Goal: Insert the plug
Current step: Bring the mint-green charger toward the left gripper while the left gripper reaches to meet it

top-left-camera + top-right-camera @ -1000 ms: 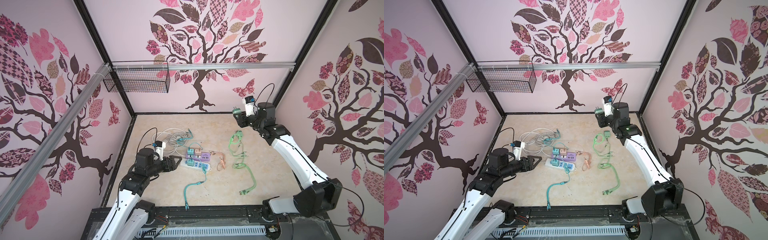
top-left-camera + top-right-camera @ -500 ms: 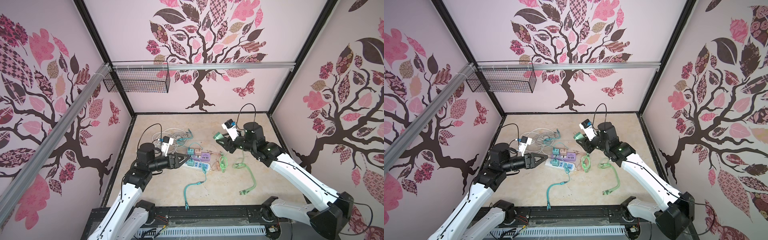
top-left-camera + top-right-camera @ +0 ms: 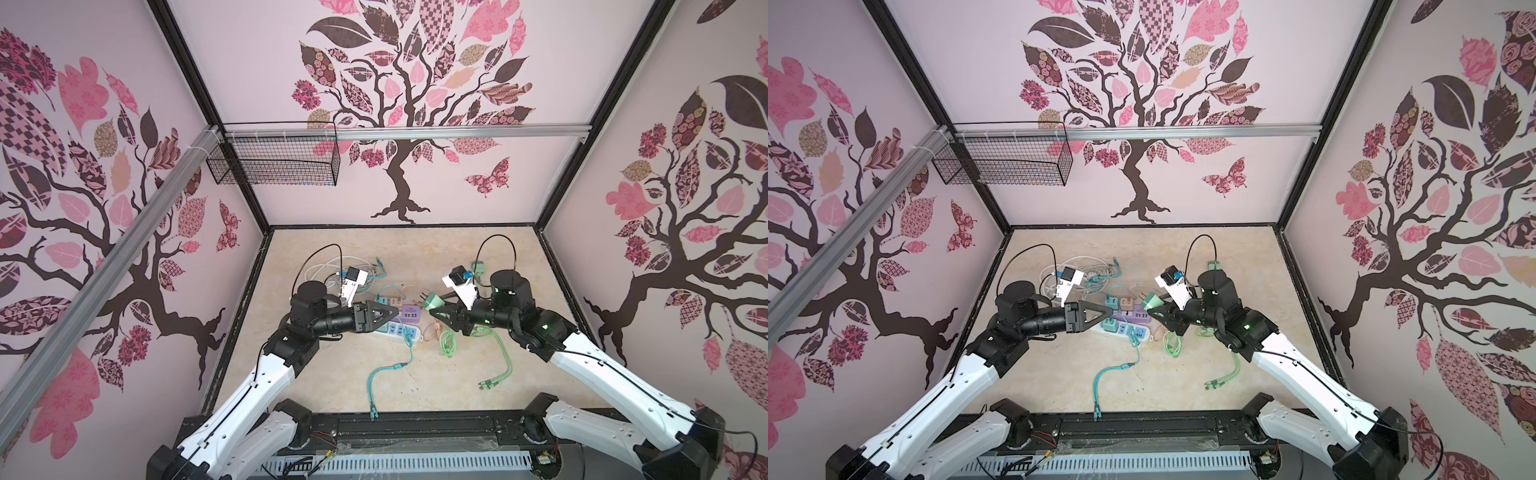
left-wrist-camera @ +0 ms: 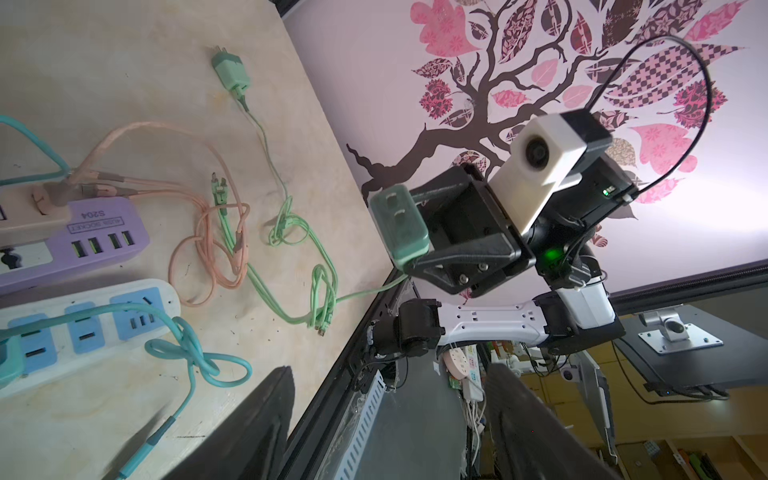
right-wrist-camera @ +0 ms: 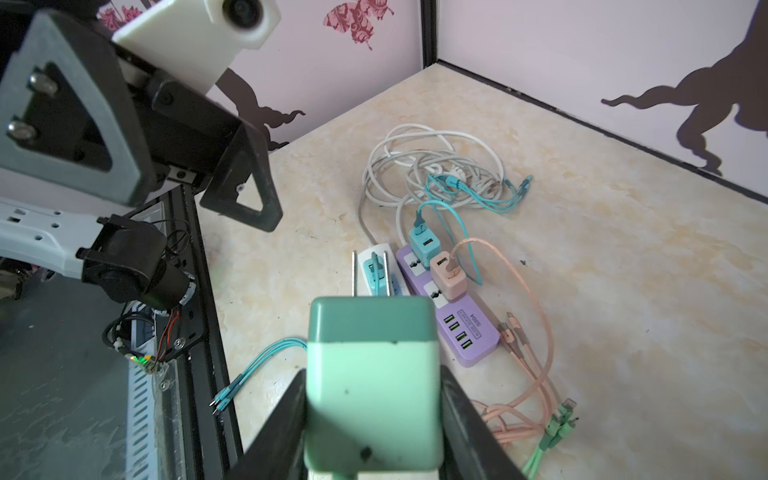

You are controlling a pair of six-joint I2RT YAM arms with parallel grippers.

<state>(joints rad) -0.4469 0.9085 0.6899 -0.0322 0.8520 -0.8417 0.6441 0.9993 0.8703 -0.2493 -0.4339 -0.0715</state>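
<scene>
The right gripper (image 5: 372, 419) is clamped on the green charger plug (image 5: 372, 374), with its dark fingers (image 5: 274, 432) pressed against the plug's two flat sides and the metal prongs (image 5: 354, 276) jutting out past the tips. In both top views this plug (image 3: 432, 300) hangs in the air above the beige tabletop (image 3: 332, 374), at about 3 o'clock from the two power strips and close to them but touching neither, with the prongs aimed toward 9 o'clock. Its green cable (image 4: 322, 286) drops from the back of the plug to a loose tangle on the table at about 4 o'clock. The left gripper (image 3: 392, 314) hovers at 9 o'clock of the strips, its tips over their near end; its jaws stand wide apart with nothing between them, and the left wrist view looks out between its fingers (image 4: 257, 428) at the plug held opposite. The purple power strip (image 5: 453, 320) and the white power strip (image 4: 83, 320) lie side by side near the table's centre, the purple one on the 12 o'clock side. A teal adapter (image 5: 424, 245) and a pink adapter (image 5: 446, 278) sit in the purple strip's sockets. A teal cable (image 3: 390, 365) trails toward 6 o'clock, a coil of white cable (image 5: 436, 168) lies at about 11 o'clock from the strips, and a second green adapter (image 3: 478, 267) rests on the table at about 2 o'clock
</scene>
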